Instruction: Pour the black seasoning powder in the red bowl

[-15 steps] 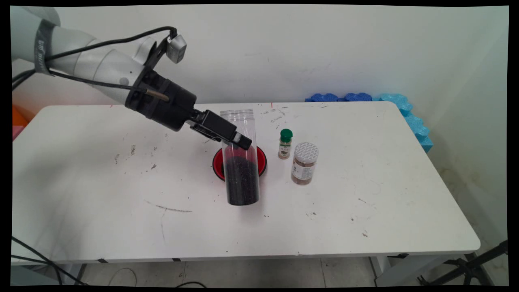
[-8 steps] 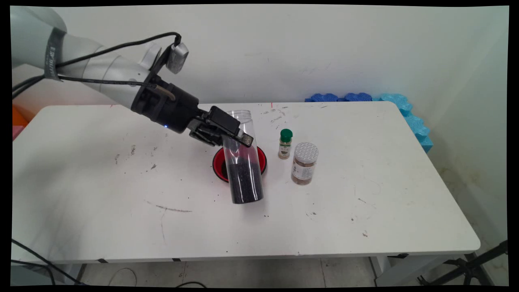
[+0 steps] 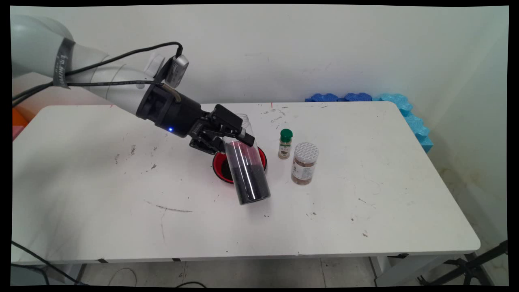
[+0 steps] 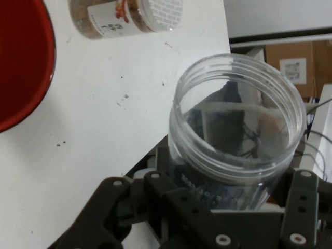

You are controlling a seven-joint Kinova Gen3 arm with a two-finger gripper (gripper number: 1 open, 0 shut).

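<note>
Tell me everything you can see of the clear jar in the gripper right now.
The clear jar is a tall, see-through plastic cylinder with a threaded, lidless mouth. Its lower part is filled with dark grains; the upper part looks empty. The gripper is shut on it near the top, holding it off the table. It is tilted, mouth leaning up and back toward the arm, base swung toward the table's near side. It hangs in front of the red bowl in the main view.
</note>
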